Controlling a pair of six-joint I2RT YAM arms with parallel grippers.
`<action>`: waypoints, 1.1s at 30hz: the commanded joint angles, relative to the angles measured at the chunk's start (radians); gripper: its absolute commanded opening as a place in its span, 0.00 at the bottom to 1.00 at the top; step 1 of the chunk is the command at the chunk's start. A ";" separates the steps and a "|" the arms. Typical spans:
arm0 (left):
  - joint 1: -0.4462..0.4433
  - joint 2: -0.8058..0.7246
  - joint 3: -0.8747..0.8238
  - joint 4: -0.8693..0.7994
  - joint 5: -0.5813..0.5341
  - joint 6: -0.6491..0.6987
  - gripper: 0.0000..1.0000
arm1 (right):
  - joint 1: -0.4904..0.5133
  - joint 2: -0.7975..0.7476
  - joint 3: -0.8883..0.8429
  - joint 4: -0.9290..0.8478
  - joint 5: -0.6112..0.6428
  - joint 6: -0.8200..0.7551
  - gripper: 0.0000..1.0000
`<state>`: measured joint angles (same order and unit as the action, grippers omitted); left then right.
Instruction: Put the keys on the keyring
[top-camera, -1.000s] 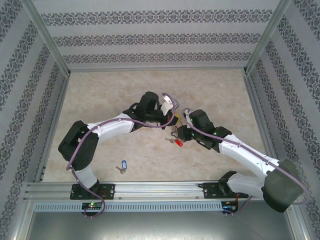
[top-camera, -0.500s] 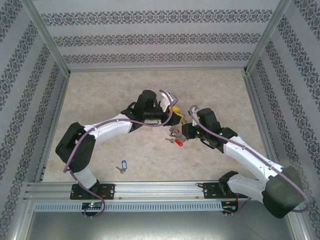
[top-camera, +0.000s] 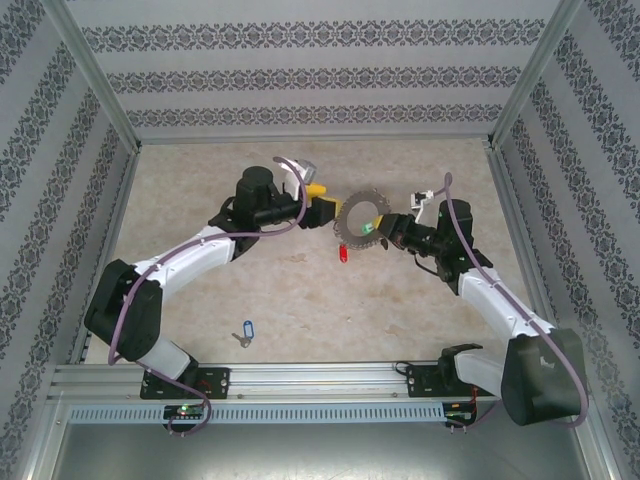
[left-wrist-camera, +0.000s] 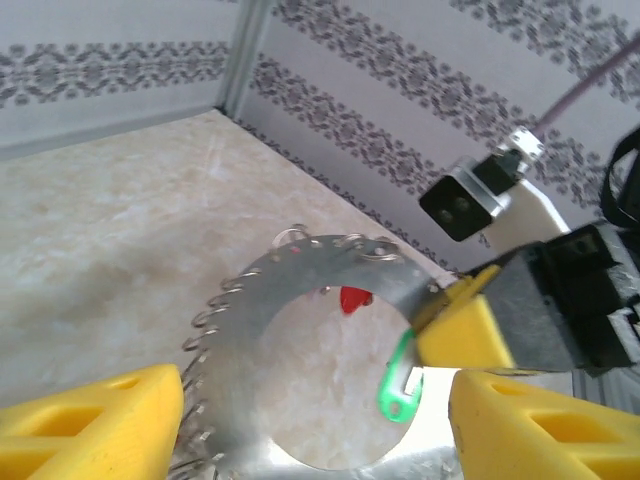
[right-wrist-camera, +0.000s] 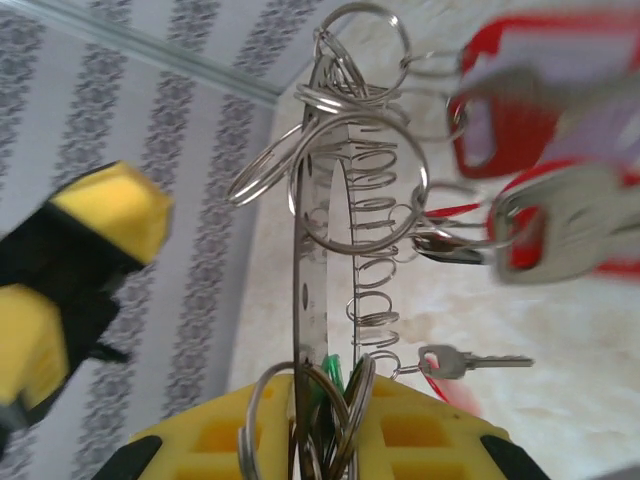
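Keyring (top-camera: 345, 218) in right end effector (top-camera: 383, 232), red tag (top-camera: 343, 252) dangling

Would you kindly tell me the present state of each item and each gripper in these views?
keyring: raised off the table, clamped at its rim.
right gripper: shut on the keyring.
left gripper: open, holding nothing, fingers short of the keyring.
red-tagged key: hanging on the keyring.
blue-tagged key: loose, lying flat on the table.
green tag: on the keyring, beside the right gripper.
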<state>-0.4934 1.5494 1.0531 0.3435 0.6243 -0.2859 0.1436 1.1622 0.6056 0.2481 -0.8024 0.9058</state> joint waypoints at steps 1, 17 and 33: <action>0.064 -0.004 0.034 -0.078 0.048 -0.137 0.73 | -0.008 0.003 0.063 0.183 -0.167 0.129 0.02; 0.111 0.129 0.335 -0.554 0.280 -0.018 0.75 | -0.010 0.080 0.160 0.190 -0.276 0.142 0.01; 0.112 0.207 0.419 -0.585 0.483 -0.003 0.62 | 0.009 0.154 0.247 0.146 -0.397 0.101 0.01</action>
<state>-0.3794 1.7435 1.4338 -0.2443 1.0069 -0.2977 0.1421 1.3098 0.8104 0.3664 -1.1439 1.0405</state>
